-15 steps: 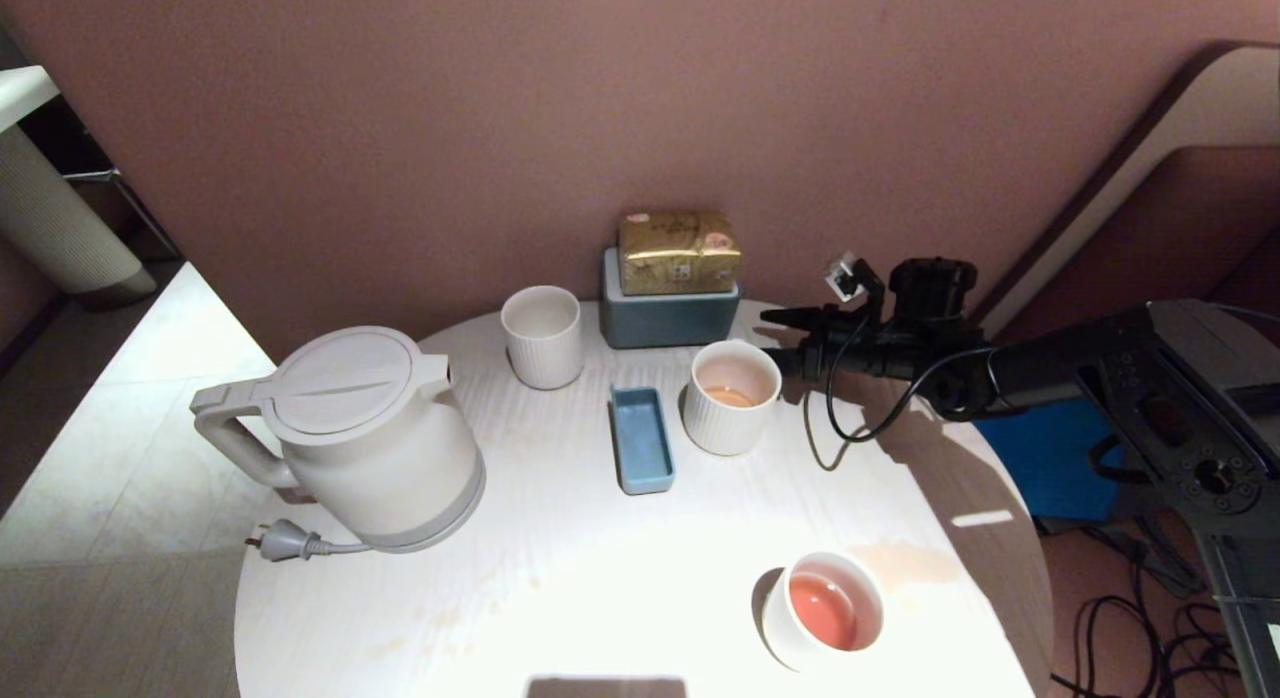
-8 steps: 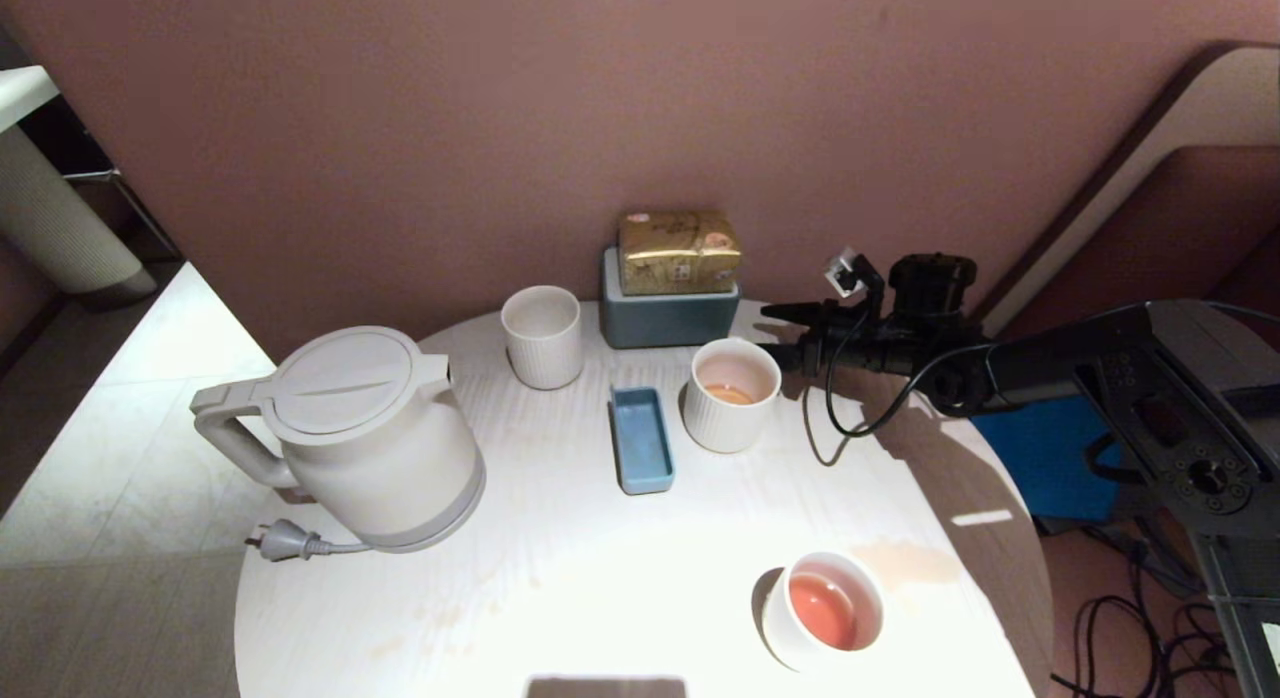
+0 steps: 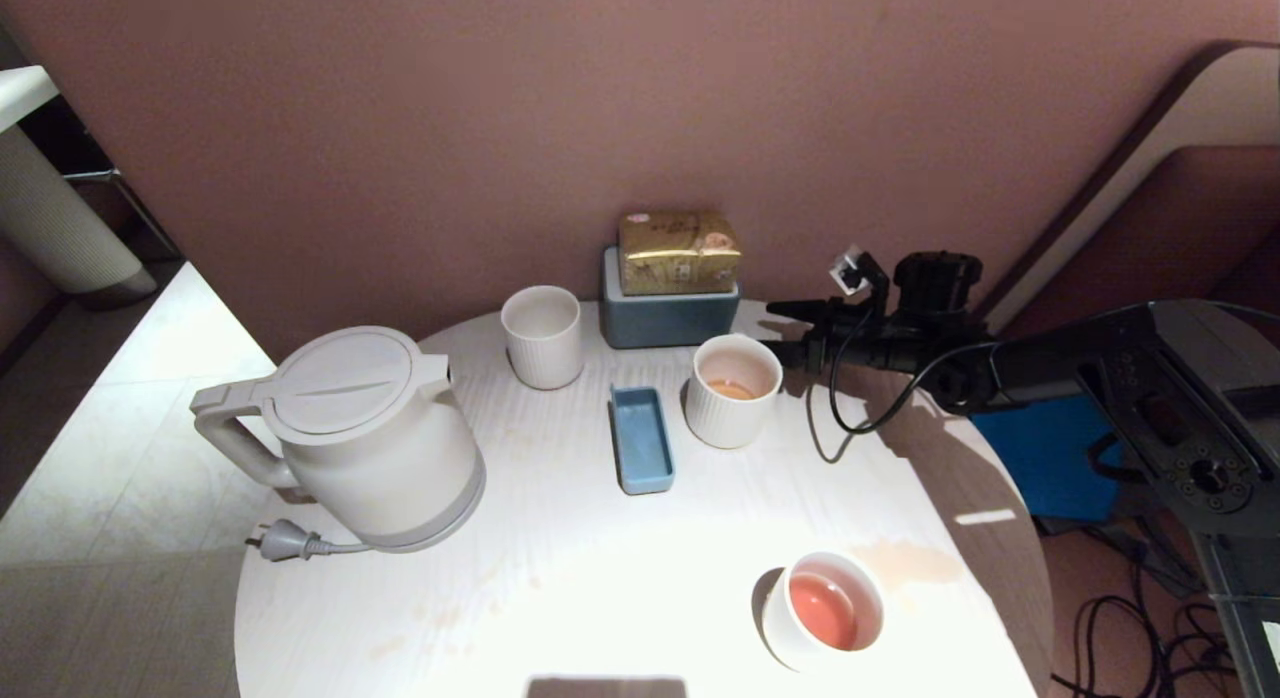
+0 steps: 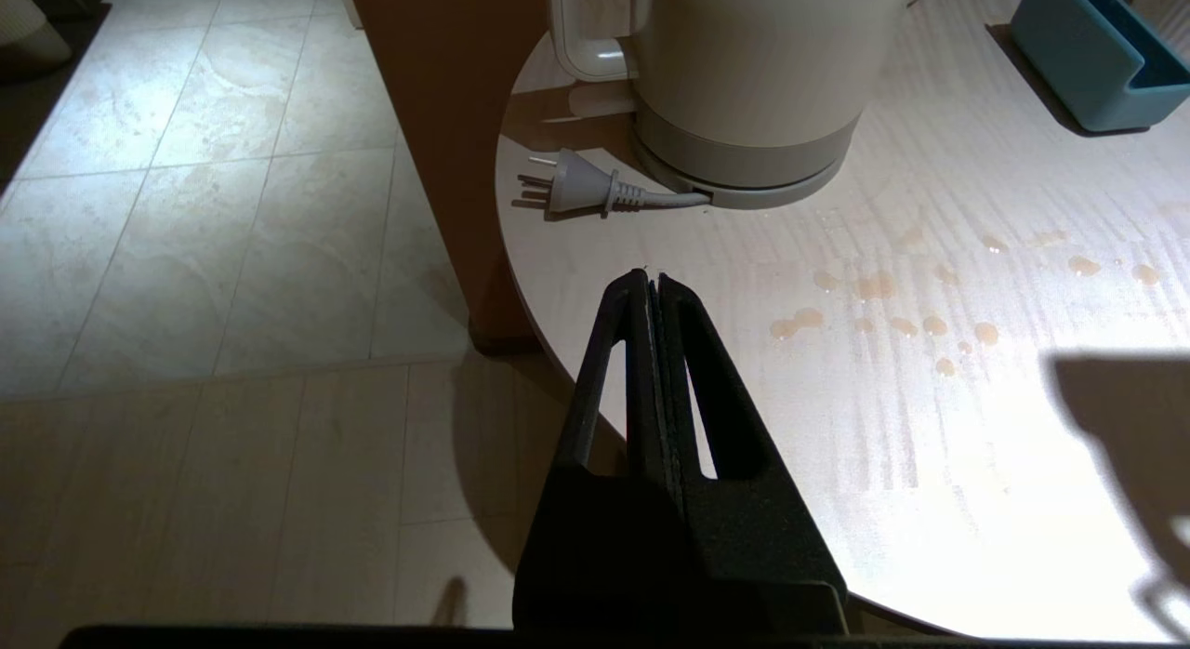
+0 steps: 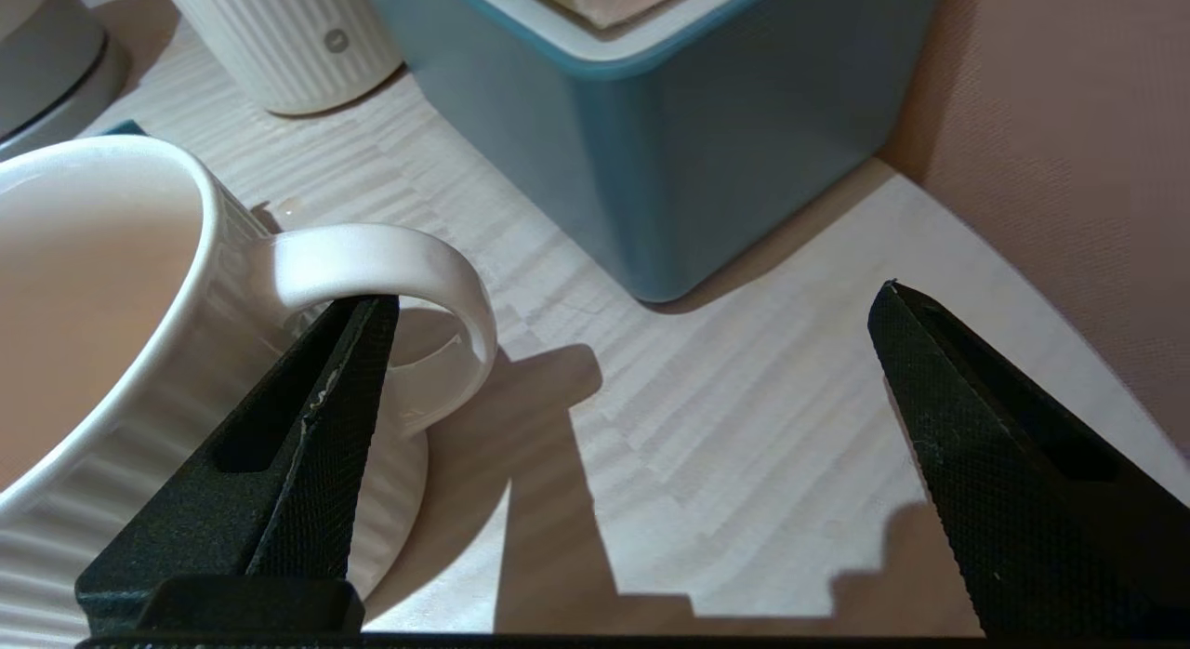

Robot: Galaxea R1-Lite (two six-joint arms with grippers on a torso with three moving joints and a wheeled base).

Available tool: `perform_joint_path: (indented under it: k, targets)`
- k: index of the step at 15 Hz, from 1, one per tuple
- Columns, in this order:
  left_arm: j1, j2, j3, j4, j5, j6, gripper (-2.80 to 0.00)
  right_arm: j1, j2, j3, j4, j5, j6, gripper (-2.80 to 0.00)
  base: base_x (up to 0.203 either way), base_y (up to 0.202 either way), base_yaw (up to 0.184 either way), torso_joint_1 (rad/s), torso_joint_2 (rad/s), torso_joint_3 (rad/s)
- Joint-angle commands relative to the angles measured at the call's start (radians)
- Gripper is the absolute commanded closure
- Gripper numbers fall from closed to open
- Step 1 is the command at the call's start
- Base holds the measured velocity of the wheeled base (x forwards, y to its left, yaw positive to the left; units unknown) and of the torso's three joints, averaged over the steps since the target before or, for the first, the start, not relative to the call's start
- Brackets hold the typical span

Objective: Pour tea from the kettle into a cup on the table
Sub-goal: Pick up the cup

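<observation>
The cream-white kettle [image 3: 370, 438] [image 4: 744, 72] stands lid shut at the left of the round white table [image 3: 600, 568]. The ribbed cup [image 3: 722, 423] [image 5: 102, 351] stands at the back middle with a little tea [image 3: 730, 390] in its bottom. My right gripper [image 3: 775, 330] [image 5: 632, 296] is open and level beside the cup. One finger [image 5: 325, 398] lies right at the cup's loop handle [image 5: 400, 258]; the other is far off over bare table. My left gripper [image 4: 651, 279] is shut and empty over the table's near-left edge, short of the kettle.
A ribbed tumbler [image 3: 542, 336] [image 5: 288, 45] and a blue box [image 3: 665, 318] [image 5: 651, 119] with a gold packet [image 3: 680, 250] stand at the back. A blue tray [image 3: 640, 438] lies beside the cup. A smooth cup [image 3: 790, 633] of tea sits front right. The kettle's plug [image 4: 576, 184] and spilled drops [image 4: 883, 296] lie on the table.
</observation>
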Motion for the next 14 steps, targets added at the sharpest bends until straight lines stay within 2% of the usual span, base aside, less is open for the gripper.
perform_joint_path:
  k: [1,14]
  targets:
    - [0.0,0.0,0.0,0.0,0.0,0.0,0.0,-0.003,0.006,-0.008,-0.003,0.005,-0.001,-2.8,0.0,0.0,0.0,0.0,0.0,0.0]
    - [0.0,0.0,0.0,0.0,0.0,0.0,0.0,-0.02,0.009,-0.023,-0.005,-0.031,-0.003,-2.8,0.0,0.0,0.0,0.0,0.0,0.0]
